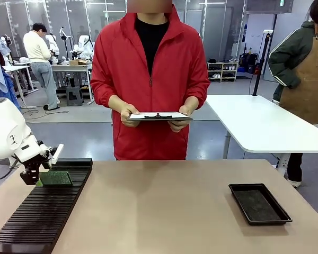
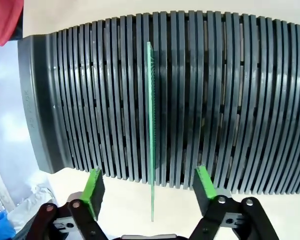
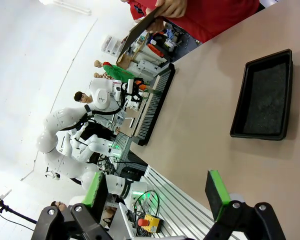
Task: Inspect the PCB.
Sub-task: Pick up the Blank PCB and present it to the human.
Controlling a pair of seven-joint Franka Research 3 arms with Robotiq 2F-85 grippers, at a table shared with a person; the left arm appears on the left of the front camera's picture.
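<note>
Worktop [image 1: 164, 206]: one rack [image 1: 37, 222] lower left, one PCB [image 1: 55, 178] on it; one tray [image 1: 259, 203] lower right. One clipboard [image 1: 160, 115] upper centre, held by the person. Left tool [image 2: 149, 172] wide, straddling PCB; right tool [image 3: 156, 175] wide, empty.

Matt ribbed plastic rack [image 1: 42, 222], matt-faced PCB [image 1: 55, 178], smooth tabletop [image 1: 159, 211].

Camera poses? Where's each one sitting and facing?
Front: fixed between the arms, facing across the table at the person holding a clipboard; left arm shows.
Left wrist: looks down its open left gripper onto the PCB, edge-on at the slotted rack.
Right wrist: over the table, open right gripper, facing the black tray.
Front and right wrist share tray, rack.
</note>
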